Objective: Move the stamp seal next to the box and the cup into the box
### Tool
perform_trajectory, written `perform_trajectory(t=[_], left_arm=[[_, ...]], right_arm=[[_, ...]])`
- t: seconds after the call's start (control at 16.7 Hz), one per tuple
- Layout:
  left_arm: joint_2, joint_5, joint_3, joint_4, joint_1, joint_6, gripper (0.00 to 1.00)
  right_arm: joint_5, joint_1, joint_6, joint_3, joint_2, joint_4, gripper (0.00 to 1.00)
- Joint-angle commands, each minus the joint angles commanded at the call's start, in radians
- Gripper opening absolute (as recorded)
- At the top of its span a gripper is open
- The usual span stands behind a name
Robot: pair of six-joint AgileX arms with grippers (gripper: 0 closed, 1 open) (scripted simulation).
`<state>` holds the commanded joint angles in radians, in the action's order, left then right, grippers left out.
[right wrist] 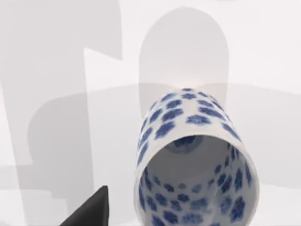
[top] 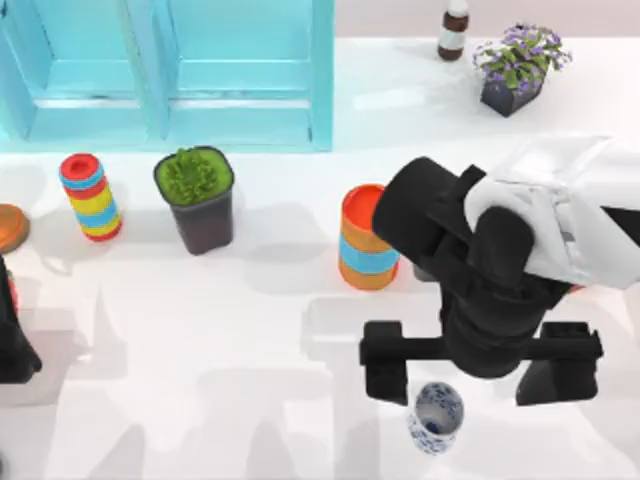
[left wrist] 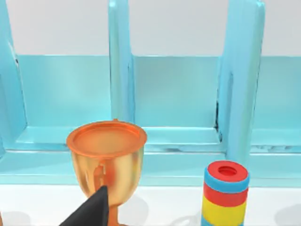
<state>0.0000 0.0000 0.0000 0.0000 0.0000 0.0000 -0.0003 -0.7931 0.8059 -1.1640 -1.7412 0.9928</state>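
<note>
Looking down from the top view, the right gripper (top: 480,375) hangs over the white tabletop (top: 200,380) near its front right, its two black fingers spread wide apart, open and holding nothing. The cup (top: 435,417), white with a blue pattern, stands upright on the tabletop just in front of the gripper's crossbar, between the two fingers but apart from both. Behind the right arm stands an orange cylinder (top: 366,238) with a blue band. Farther left are a dark pot of green plant (top: 196,199) and a striped cylinder (top: 90,196) in red, yellow and blue. A light blue box (top: 170,70) with open compartments runs along the back left. A brown bottle (top: 453,30) and a purple flower pot (top: 517,68) sit at the back right. The left arm (top: 12,340) is parked at the left edge. From the left wrist view, an orange goblet (left wrist: 106,160) and the striped cylinder stand before the box; whether the left gripper is open or closed cannot be told. From the right wrist view, the cup's open mouth and blue flower pattern appear close below, with one dark fingertip (right wrist: 91,209) beside it, not touching.
</note>
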Motion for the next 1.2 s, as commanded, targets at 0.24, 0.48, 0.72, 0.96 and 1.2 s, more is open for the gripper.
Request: perform_trajectory(t=[0.24, 0.48, 0.72, 0.96, 1.2], left_arm=[[0.0, 0.0, 0.0, 0.0, 0.0, 0.0, 1.0], [0.0, 0.0, 0.0, 0.0, 0.0, 0.0, 1.0], [0.0, 0.0, 0.0, 0.0, 0.0, 0.0, 1.0], [0.0, 0.0, 0.0, 0.0, 0.0, 0.0, 1.0], [0.0, 0.0, 0.0, 0.0, 0.0, 0.0, 1.0]], right_arm=[[0.0, -0.003, 0.003, 0.086, -0.039, -0.134, 1.0], [0.0, -0.004, 0.005, 0.106, -0.05, -0.154, 1.0], [0.0, -0.004, 0.005, 0.106, -0.05, -0.154, 0.77], [0.0, -0.004, 0.005, 0.106, -0.05, -0.154, 0.47], [0.0, -0.004, 0.005, 0.106, -0.05, -0.154, 0.17]])
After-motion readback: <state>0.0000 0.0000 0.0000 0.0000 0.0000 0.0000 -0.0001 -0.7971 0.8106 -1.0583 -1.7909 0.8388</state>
